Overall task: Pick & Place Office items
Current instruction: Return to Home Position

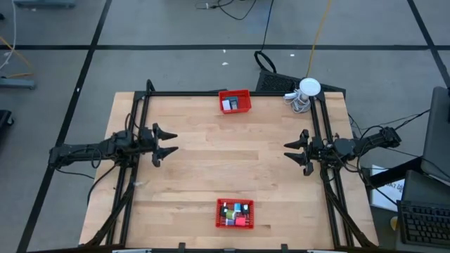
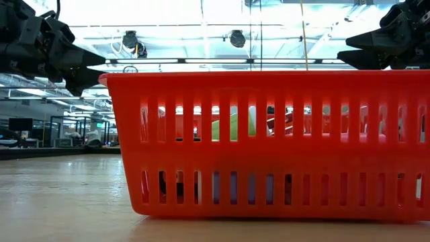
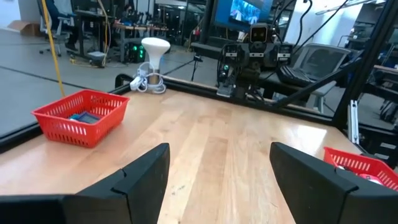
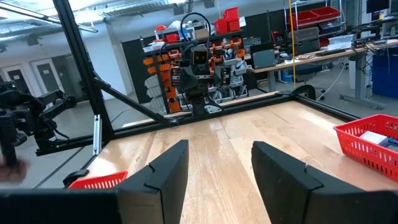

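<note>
High view: office items [image 1: 235, 211] in basket [image 1: 219, 215]; left pincer [image 1: 174, 142], right pincer [image 1: 287, 151] spread.

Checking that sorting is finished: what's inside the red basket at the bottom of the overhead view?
The red basket holds a heap of small office items: pink, green, blue and white pieces show. Whatever lies under them is covered.

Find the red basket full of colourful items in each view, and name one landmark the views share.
High view: red basket at bottom centre, by the table's near edge.
Low view: its wall fills the middle.
Left wrist view: a corner at the right edge.
Right wrist view: its rim at lower left.
Landmark: the other red basket, at the table's opposite edge, in the high and both wrist views.
</note>
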